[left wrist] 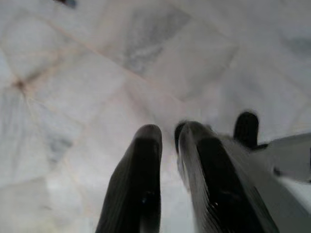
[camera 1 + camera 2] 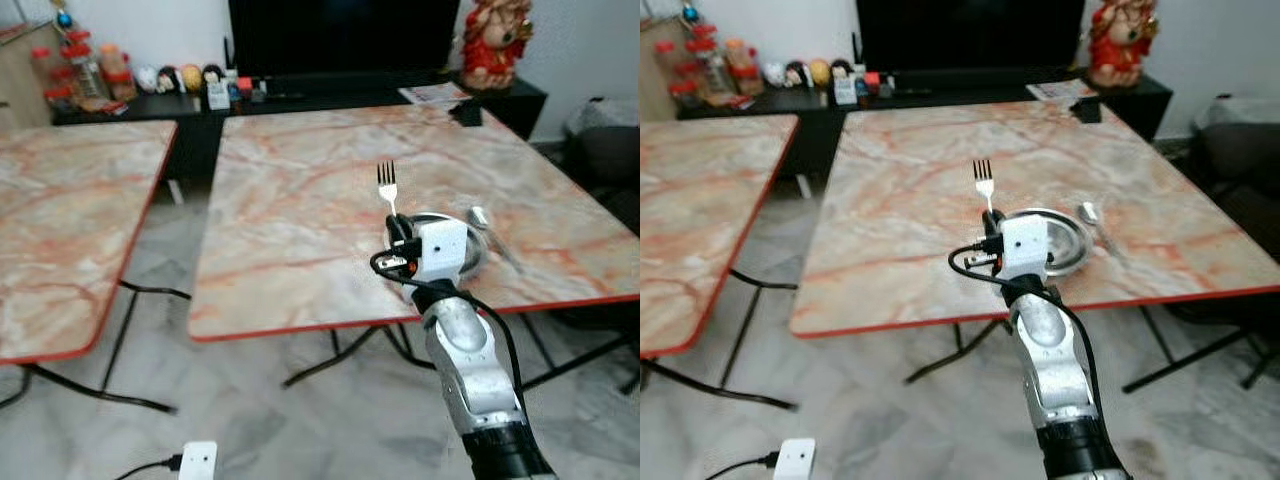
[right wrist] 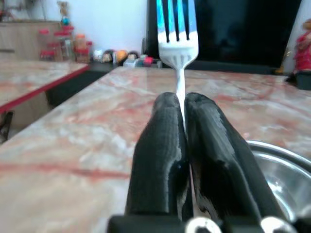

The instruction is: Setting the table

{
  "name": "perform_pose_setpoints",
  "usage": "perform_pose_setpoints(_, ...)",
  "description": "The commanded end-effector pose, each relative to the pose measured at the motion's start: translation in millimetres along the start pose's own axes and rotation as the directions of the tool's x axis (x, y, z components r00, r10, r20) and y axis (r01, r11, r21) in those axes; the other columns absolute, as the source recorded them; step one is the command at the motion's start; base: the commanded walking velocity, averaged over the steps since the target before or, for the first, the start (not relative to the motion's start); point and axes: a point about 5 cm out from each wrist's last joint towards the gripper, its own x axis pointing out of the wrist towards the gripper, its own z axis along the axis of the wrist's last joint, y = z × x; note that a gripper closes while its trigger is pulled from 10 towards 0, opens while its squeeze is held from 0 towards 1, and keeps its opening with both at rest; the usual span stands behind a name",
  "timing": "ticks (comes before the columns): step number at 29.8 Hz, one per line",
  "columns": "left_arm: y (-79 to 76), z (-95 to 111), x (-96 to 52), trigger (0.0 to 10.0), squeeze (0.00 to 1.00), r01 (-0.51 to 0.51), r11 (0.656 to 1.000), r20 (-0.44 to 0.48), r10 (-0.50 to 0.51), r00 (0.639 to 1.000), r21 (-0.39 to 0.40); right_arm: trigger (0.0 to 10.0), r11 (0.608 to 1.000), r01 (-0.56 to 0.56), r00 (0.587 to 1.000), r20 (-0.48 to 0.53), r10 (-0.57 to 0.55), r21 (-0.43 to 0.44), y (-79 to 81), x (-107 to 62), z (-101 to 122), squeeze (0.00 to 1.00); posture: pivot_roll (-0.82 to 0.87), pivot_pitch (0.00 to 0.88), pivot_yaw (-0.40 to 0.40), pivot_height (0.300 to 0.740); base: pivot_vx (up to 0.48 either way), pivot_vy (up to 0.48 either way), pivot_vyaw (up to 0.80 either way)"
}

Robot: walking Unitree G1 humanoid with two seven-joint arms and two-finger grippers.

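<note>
My right gripper (image 2: 397, 228) is shut on the handle of a silver fork (image 2: 387, 183), which points tines-up over the near part of the marble table (image 2: 300, 200). In the right wrist view the fork (image 3: 178, 29) rises from between the black fingers (image 3: 163, 150). Just right of the gripper a round metal bowl (image 2: 1065, 240) lies on the table, and a spoon (image 2: 1092, 215) rests beyond the bowl's right rim. My left gripper (image 1: 167, 141) hangs over the pale floor with its fingers close together.
A second marble table (image 2: 60, 220) stands to the left, with a gap of floor between. A dark TV console (image 2: 300, 100) with small figures and jars runs along the far wall. The white box over the floor is part of my left arm's wrist.
</note>
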Motion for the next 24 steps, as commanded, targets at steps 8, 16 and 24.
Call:
perform_pose_setpoints(8,-0.8,5.8,1.0,10.0,0.0,0.002,1.0,0.017,-0.003,1.0,0.019,10.0,1.0,0.011,1.0,0.027,-0.011,-0.02,-6.5,3.2,7.6,0.0,-0.12,0.0,0.028,0.74,0.0,-0.41,0.0)
perform_pose_setpoints(16,-1.7,5.7,1.0,10.0,0.0,0.013,0.999,0.015,-0.013,1.0,0.038,10.0,0.999,0.023,0.999,0.029,-0.022,-0.024,-9.0,2.1,7.2,0.0,-0.12,0.0,0.035,0.74,0.0,-0.369,0.0)
perform_pose_setpoints(24,-1.1,5.4,0.7,10.0,0.0,0.021,1.0,0.022,-0.021,1.0,0.011,10.0,0.999,0.036,0.999,0.028,-0.036,-0.027,-11.8,2.4,6.5,0.0,-0.12,0.0,0.04,0.74,0.0,0.0,0.0)
